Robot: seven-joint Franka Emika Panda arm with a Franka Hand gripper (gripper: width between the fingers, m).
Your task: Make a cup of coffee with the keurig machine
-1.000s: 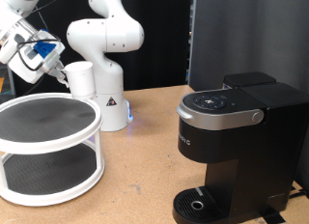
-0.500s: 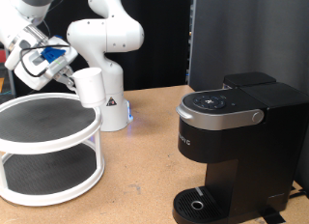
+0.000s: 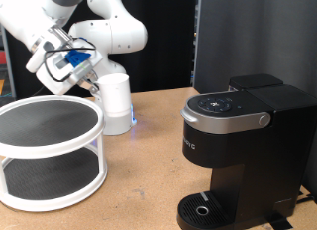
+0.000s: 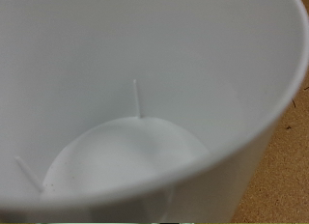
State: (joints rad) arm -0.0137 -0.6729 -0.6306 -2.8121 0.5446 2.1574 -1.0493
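Note:
My gripper (image 3: 92, 81) is shut on the white cup (image 3: 115, 93) and carries it in the air, above the right edge of the round shelf and in front of the robot base in the exterior view. The cup hangs roughly upright. In the wrist view the cup's white inside (image 4: 126, 156) fills nearly the whole picture and my fingers do not show. The black keurig machine (image 3: 238, 141) stands at the exterior view's right, its silver-grey lid handle down and its drip tray (image 3: 203, 209) bare. The cup is well to the left of the machine.
A white two-tier round shelf (image 3: 45, 175) with dark mats stands at the exterior view's lower left. The white robot base (image 3: 117, 111) is behind the cup. A dark panel (image 3: 253, 37) rises behind the machine. Brown tabletop (image 3: 149, 171) lies between shelf and machine.
My gripper has carried the cup to the exterior view's right, from over the shelf's back edge towards the machine. The machine and shelf have not moved.

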